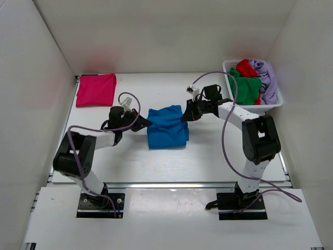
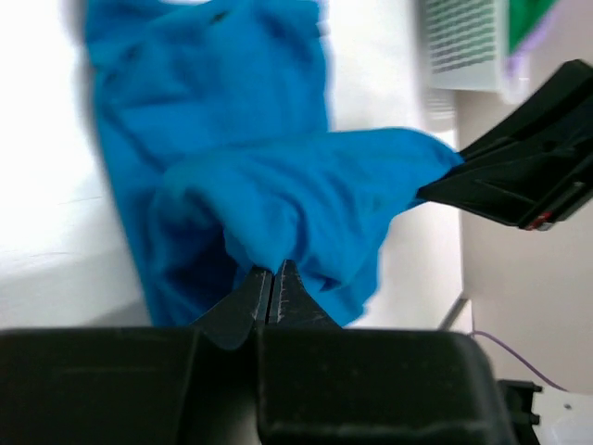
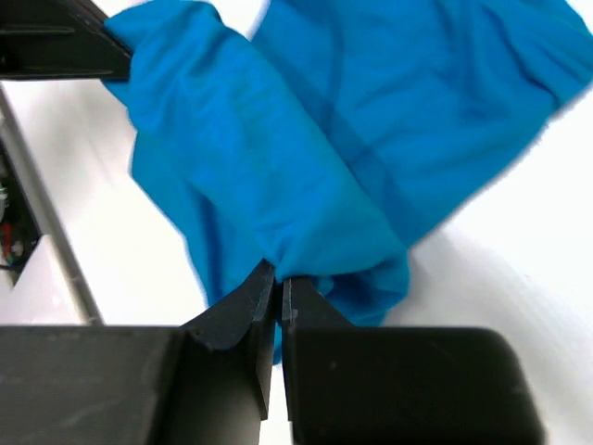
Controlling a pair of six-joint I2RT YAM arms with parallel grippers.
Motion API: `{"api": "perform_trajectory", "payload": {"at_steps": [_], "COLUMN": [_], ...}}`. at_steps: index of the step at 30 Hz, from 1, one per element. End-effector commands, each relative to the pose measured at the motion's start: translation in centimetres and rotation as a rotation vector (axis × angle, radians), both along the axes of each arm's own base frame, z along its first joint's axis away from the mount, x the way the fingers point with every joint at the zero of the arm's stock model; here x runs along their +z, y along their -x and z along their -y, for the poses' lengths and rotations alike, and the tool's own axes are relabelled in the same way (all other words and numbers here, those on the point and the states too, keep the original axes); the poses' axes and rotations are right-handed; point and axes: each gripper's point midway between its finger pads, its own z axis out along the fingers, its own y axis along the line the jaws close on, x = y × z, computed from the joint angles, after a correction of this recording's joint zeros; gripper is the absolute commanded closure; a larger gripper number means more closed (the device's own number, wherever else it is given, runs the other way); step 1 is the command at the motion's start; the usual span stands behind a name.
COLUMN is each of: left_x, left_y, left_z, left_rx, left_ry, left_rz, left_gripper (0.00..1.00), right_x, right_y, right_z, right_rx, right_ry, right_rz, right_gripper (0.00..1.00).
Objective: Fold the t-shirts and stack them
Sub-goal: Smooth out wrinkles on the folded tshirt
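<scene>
My left claw (image 2: 275,278) and right claw (image 3: 278,283) are both clamped on the blue shirt (image 1: 166,127), one per side, mid-fold in the middle of the tabletop (image 1: 218,151). Pink shirt (image 1: 96,89) looks done, lying folded far left. Other shirts (image 1: 247,88) sit in the basket (image 1: 270,105) far right, so plenty left.

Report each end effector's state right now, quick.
Left end effector: closed on the blue t-shirt.
Right end effector: closed on the same blue t-shirt.

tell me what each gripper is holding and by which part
Both hold the blue t-shirt: the left gripper pinches bunched fabric at its left edge, the right gripper at its right edge.
</scene>
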Motion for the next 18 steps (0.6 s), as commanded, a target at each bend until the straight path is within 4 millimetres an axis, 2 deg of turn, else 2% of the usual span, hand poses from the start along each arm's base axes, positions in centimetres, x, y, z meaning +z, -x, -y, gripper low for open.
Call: {"api": "perform_trajectory", "payload": {"at_steps": [1,4,10,14,18], "left_x": [5.3,7.8,10.1,11.3,11.6], "left_y": [0.6,2.0,5.0,7.2,8.8], "left_z": [0.4,0.6,0.2,0.1,-0.9], "left_rx": [-0.023,-0.031,-0.016,-0.036,0.007], "left_ry": [0.028,0.042,0.053,0.058,0.058], "left_rz": [0.137,0.18,0.226,0.255,0.283], "left_gripper": [1.0,1.0,1.0,1.0,1.0], "right_x": [4.8,5.8,7.8,9.3,10.0], "right_y": [1.3,2.8,6.1,8.3,10.2], "right_z": [-0.7,-0.8,-1.2,-1.4,-1.6], "right_rx": [0.034,0.045,0.051,0.062,0.065], "right_ry": [-0.047,-0.043,-0.047,-0.044,-0.064], "right_rz": [0.109,0.104,0.103,0.11,0.132], "right_gripper": [0.99,1.0,1.0,0.99,1.0]}}
